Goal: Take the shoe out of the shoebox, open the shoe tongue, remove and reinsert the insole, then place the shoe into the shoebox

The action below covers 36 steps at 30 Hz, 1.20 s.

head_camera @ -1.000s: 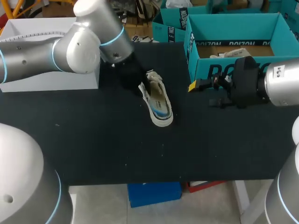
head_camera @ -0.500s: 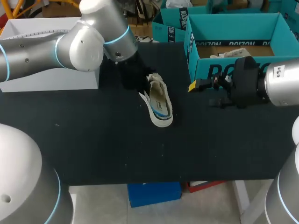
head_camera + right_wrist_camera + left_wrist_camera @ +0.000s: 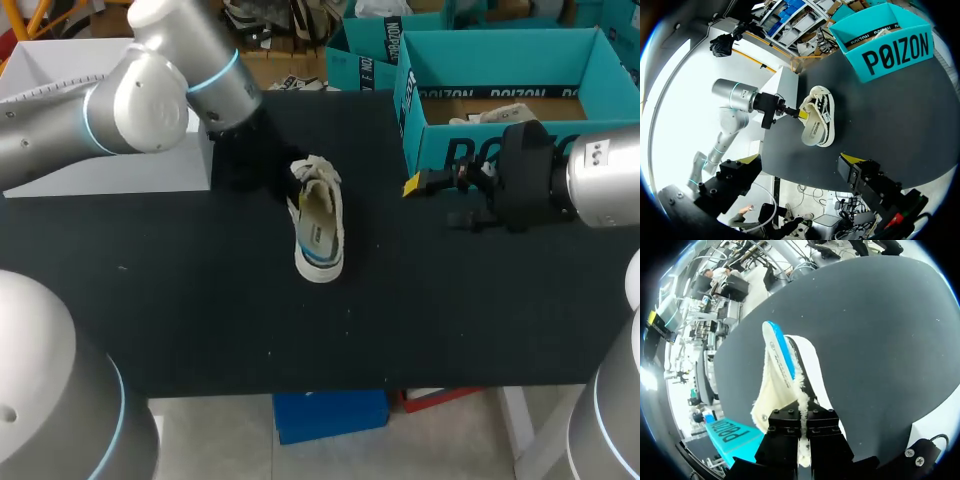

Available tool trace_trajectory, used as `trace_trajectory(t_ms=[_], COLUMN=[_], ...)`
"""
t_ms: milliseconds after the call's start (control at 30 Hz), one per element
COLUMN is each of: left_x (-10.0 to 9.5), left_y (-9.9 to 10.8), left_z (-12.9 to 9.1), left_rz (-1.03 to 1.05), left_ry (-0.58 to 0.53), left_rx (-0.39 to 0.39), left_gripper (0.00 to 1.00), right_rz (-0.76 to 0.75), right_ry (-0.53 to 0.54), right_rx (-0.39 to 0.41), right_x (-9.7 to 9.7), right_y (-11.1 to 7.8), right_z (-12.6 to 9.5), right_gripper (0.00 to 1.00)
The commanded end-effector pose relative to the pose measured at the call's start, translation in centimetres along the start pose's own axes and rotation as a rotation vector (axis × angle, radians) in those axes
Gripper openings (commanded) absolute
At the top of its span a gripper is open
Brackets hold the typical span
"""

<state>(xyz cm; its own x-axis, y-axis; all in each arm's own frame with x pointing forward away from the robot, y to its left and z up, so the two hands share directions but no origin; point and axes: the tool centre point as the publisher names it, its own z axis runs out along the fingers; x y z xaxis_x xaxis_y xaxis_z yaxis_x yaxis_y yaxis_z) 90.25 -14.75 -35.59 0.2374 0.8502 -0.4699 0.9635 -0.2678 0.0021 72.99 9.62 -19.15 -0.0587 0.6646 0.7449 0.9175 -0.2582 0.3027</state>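
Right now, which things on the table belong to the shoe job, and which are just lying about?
Belong to the job:
shoe, out on the table, gripped by the left tool
teal shoebox, open
right tool, beside the shoebox

Just lying about:
white box at the table's left
pale item inside the shoebox, too hidden to identify

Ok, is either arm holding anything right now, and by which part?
The left gripper holds the shoe, its fingers pinching the fleecy edge at its lace end. The right gripper holds nothing.
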Motion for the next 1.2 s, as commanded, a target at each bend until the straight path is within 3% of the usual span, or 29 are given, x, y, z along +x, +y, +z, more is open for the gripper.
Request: trace_trajectory(t_ms=[33,200,233,300,433,633,900,1000,1033,1067,1100,1200], left_x=[1.0,1.8,1.9,1.9,0.3,-2.2,-1.5,-0.9,-0.7,-0.7,-0.6,-0.7], left_y=[-1.0,-1.6,-1.6,-1.6,-2.1,-4.2,-7.1,-7.9,-8.2,-8.3,-8.4,-8.5], left_z=[0.1,0.8,0.8,0.8,-0.1,-1.7,-0.8,-0.3,-0.1,0.0,0.4,1.0], left_rz=[-0.006,-0.009,-0.012,-0.019,-0.069,-0.15,-0.224,-0.271,-0.298,-0.31,-0.324,-0.355], left_ry=[-0.012,-0.002,0.005,0.005,-0.012,-0.126,-0.187,-0.232,-0.264,-0.279,-0.291,-0.329], left_rx=[0.001,0.03,0.029,0.028,0.019,0.044,0.088,0.094,0.095,0.096,0.097,0.086], left_gripper=[0.0,0.0,0.04,1.0,1.0,1.0,0.98,0.84,0.72,0.67,0.53,0.42], right_rz=[0.0,0.0,0.0,0.0,0.0,0.0,0.0,0.0,0.0,0.0,0.0,0.0], right_ry=[-0.002,-0.002,-0.002,-0.002,-0.002,-0.002,-0.002,-0.002,-0.002,-0.002,-0.002,-0.002], right_rx=[-0.001,-0.001,-0.001,-0.001,-0.001,-0.001,-0.001,-0.001,-0.001,-0.001,-0.001,-0.001], right_x=[0.0,0.0,0.0,0.0,0.0,0.0,0.0,0.0,0.0,0.0,0.0,0.0], right_y=[0.0,0.0,0.0,0.0,0.0,0.0,0.0,0.0,0.0,0.0,0.0,0.0], right_z=[0.0,0.0,0.0,0.0,0.0,0.0,0.0,0.0,0.0,0.0,0.0,0.0], right_gripper=[1.0,1.0,1.0,1.0,1.0,1.0,1.0,1.0,1.0,1.0,1.0,1.0])
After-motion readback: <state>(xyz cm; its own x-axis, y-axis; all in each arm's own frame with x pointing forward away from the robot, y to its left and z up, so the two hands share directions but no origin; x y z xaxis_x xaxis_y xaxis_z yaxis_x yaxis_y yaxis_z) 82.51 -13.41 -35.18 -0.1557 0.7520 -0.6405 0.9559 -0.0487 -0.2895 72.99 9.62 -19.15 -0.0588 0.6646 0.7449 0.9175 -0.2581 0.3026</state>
